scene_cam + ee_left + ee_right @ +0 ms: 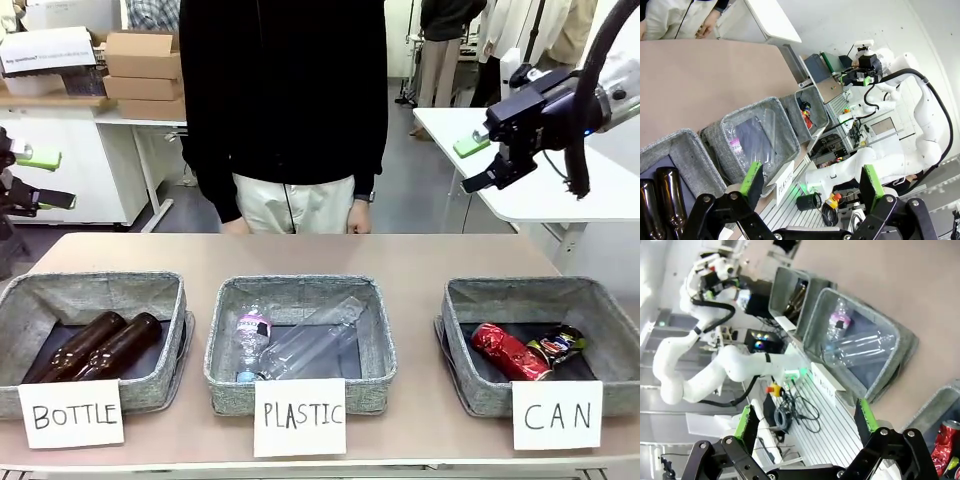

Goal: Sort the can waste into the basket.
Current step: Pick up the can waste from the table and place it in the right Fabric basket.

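Note:
The red can (pixel 508 351) and the dark can (pixel 560 344) lie side by side inside the basket (pixel 462 345) at the table's right, behind its white "CAN" card. High above that basket my right gripper (pixel 478 165) hangs open with nothing in it. At the picture's left edge my left gripper (pixel 45 178) is also raised, open and empty. In the left wrist view the open left gripper (pixel 812 185) looks toward the basket (pixel 816 105) with the red can (pixel 806 119) far off. The right wrist view has the red can (pixel 942 446) at the bottom right corner.
A like basket carded "BOTTLE" (pixel 100 295) holds two brown bottles (pixel 95 345). The middle one carded "PLASTIC" (pixel 375 340) holds clear bottles (pixel 300 345). A person in a black top (pixel 285 100) stands at the far edge, hands down. Bare tabletop (pixel 300 255) lies behind the baskets.

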You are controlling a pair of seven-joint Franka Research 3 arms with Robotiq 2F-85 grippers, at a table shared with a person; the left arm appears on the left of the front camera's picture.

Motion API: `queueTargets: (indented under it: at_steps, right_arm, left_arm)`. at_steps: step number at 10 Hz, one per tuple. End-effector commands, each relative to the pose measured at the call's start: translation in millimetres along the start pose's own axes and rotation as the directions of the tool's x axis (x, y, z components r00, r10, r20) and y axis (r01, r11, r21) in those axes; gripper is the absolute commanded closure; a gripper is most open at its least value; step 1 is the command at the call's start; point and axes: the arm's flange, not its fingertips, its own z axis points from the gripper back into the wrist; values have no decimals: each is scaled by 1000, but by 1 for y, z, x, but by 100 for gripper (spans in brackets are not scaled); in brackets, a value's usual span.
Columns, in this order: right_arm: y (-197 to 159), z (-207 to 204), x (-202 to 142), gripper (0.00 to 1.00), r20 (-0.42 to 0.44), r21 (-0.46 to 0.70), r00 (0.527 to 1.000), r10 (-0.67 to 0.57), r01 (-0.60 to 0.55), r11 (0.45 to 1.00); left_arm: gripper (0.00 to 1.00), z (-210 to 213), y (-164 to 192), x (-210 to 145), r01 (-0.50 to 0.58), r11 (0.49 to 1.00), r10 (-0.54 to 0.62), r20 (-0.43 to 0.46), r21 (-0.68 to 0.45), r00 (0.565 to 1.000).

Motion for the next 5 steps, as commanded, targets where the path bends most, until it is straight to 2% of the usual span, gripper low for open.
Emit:
queueTargets:
  at_steps: [1, 5]
  right_arm:
    - [3, 7, 1, 0, 2, -20, 1000, -17, 17, 1000]
    - [3, 7, 1, 0, 2, -20, 1000, -17, 17, 1000]
  left_arm:
    - [0, 2, -2, 0, -2, 1000, 2, -5, -10, 1000]
    - [0, 2, -2, 0, -2, 1000, 2, -5, -10, 1000]
